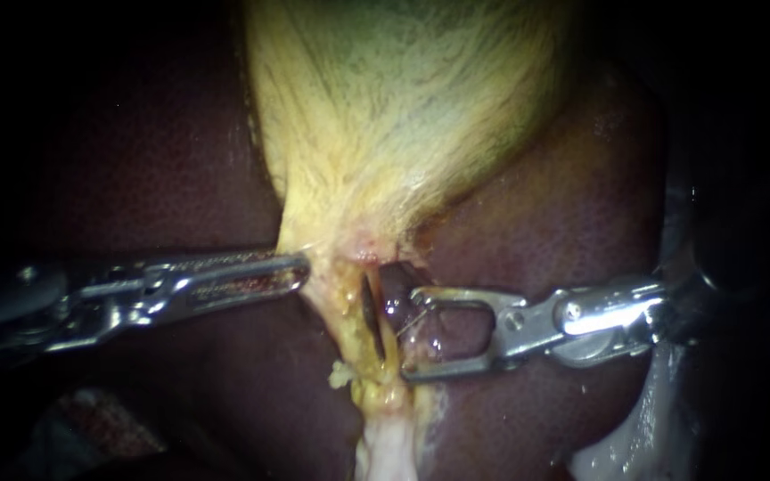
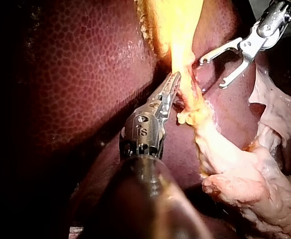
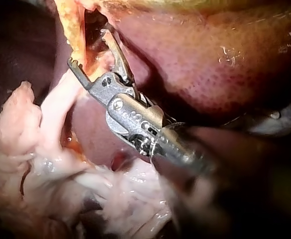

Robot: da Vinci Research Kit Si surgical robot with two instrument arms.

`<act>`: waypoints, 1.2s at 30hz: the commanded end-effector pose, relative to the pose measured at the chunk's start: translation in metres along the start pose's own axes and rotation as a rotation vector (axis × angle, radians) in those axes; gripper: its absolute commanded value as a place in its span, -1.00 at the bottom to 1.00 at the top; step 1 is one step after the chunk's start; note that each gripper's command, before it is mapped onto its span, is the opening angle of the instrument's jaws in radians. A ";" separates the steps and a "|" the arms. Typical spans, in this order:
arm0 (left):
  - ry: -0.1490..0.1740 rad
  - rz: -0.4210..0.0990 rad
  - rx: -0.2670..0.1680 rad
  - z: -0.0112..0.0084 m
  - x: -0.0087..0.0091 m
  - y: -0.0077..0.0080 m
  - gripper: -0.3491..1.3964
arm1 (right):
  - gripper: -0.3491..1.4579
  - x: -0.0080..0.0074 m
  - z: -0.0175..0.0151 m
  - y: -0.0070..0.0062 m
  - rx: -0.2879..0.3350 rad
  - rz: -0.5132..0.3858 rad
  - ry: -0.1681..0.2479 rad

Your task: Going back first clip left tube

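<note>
Right tool point(image 1: 407, 334) gapes released beside the tube point(image 1: 378, 356) (nothing gripped), so it can withdraw freely, I judge.

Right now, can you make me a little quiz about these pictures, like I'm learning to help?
1. True or false: the right instrument has its jaws shut flat together.
2. Pick one: the dark red tissue behind both instruments is A) the liver, B) a clip, C) a tube.
3. Fill the gap: the left instrument has its tip at the yellow tissue hanging just below the ____.

Key
1. False: a wide gap shows between the jaws.
2. A.
3. gallbladder.
</note>
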 end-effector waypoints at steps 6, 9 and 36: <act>0.001 0.001 0.001 0.0001 0.0000 0.0002 -0.62 | 0.05 0.0011 -0.0027 0.0001 0.012 -0.106 -0.001; 0.001 0.001 0.001 0.0001 0.0000 0.0002 -0.62 | 0.05 0.0011 -0.0035 0.0000 0.016 -0.165 -0.002; 0.014 0.007 0.006 0.0037 0.0018 0.0021 -0.62 | 0.05 0.0011 -0.0053 -0.0001 0.023 -0.264 -0.001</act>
